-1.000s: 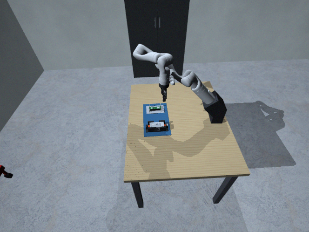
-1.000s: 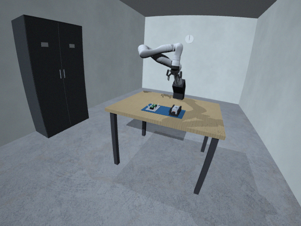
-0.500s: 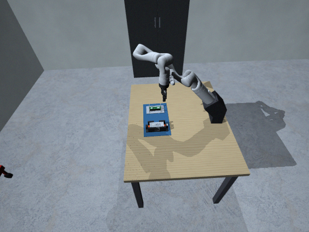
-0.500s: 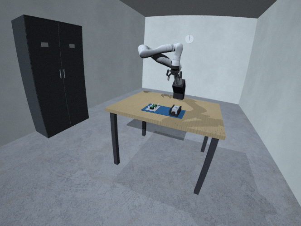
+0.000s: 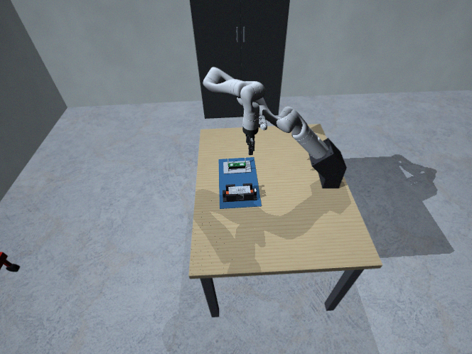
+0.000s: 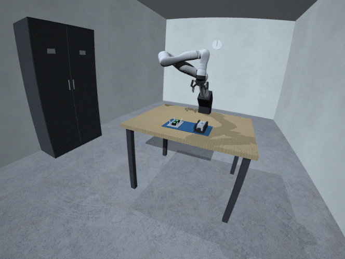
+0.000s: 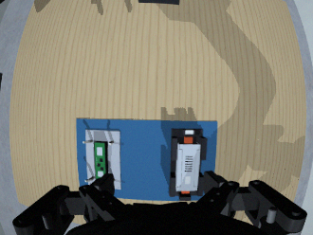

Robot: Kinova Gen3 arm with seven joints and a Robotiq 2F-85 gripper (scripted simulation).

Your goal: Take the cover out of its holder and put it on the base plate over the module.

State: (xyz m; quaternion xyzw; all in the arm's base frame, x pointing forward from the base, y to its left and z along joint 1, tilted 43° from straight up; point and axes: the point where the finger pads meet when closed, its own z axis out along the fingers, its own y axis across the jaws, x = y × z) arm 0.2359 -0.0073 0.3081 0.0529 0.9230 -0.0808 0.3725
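Wide open with nothing between its fingers, my gripper hangs well above the table, pointing down. I'm taking the middle of the wrist view as my clock centre, with twelve at the top.

Leftmost, at eight o'clock, I have the light grey base plate, its long edges running roughly twelve to six. The green module sits on it, uncovered, with thin posts standing around it. Those are edges I'd mind. The plate lies near the left end of the blue mat.

Between plate and holder I see a broad strip of blue, so the two stand well apart and I have some sideways room there.

Farther right, at five o'clock, the cover is in its black holder. It's pale grey, its long sides parallel to the module's, with orange showing past both ends. Black holder parts stand close along its sides, leaving me tight room beside those thin walls. The mat's right edge runs just beside the holder.

Up at twelve, the arm's black base is well away from both pieces.

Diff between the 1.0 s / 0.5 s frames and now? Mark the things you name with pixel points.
No visible change. The gripper (image 5: 250, 153) (image 6: 200, 88) (image 7: 158, 183) hangs open above the table (image 5: 305, 244) (image 6: 144, 118) (image 7: 133, 62), as before; nothing was taken hold of or let go. The cover (image 5: 239, 189) (image 6: 201, 125) (image 7: 188, 166) stayed in its holder (image 5: 239, 199) (image 6: 197, 130) (image 7: 174, 187), the module (image 5: 237, 165) (image 6: 175, 121) (image 7: 101, 161) uncovered on the base plate (image 5: 226, 170) (image 6: 170, 126) (image 7: 115, 163).
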